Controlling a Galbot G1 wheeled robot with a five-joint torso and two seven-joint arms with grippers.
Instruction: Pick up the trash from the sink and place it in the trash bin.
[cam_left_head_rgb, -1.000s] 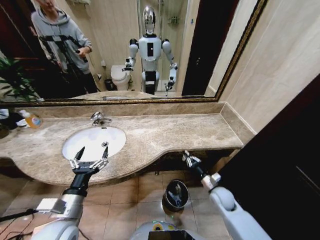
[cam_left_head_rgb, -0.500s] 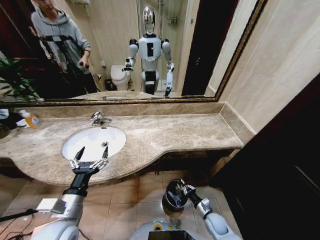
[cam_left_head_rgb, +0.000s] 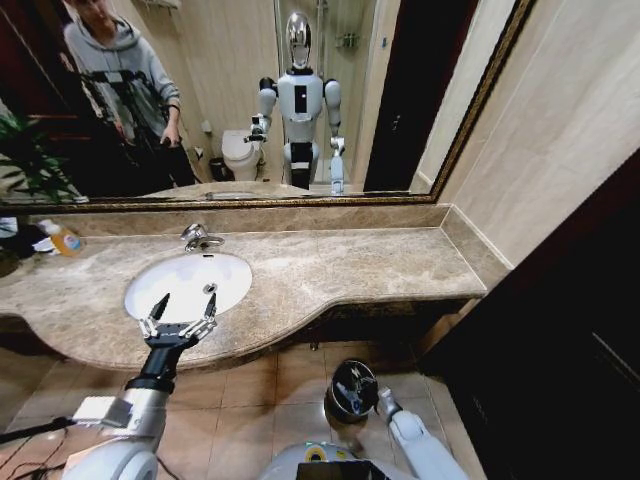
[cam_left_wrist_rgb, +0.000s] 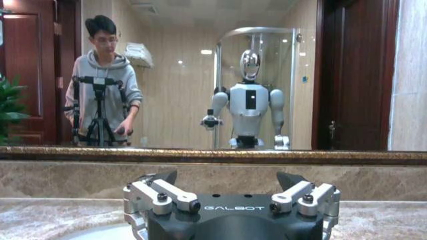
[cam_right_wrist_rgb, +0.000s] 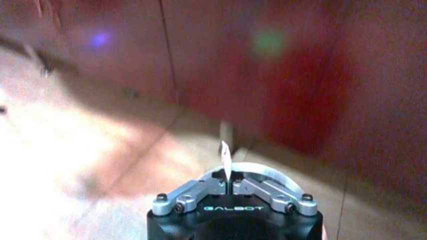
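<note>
Lowered since a moment ago, the robot's right arm has dropped from beside the counter edge to the floor, and its wrist now sits just beside the trash bin, a small round black bin on the tiled floor below the counter. From the wrist camera, the right gripper has its fingers pressed together, pinching a thin white sliver of trash that stands up between the tips, over blurred floor tiles and dark red cabinet doors.

Holding the same spot as before, the left gripper hovers over the near rim of the sink, a white oval basin set in a beige-brown marble counter. Its fingers are spread wide apart and hold nothing. A chrome tap stands behind the basin, and an orange-yellow bottle sits at the counter's far left, under the mirror.
</note>
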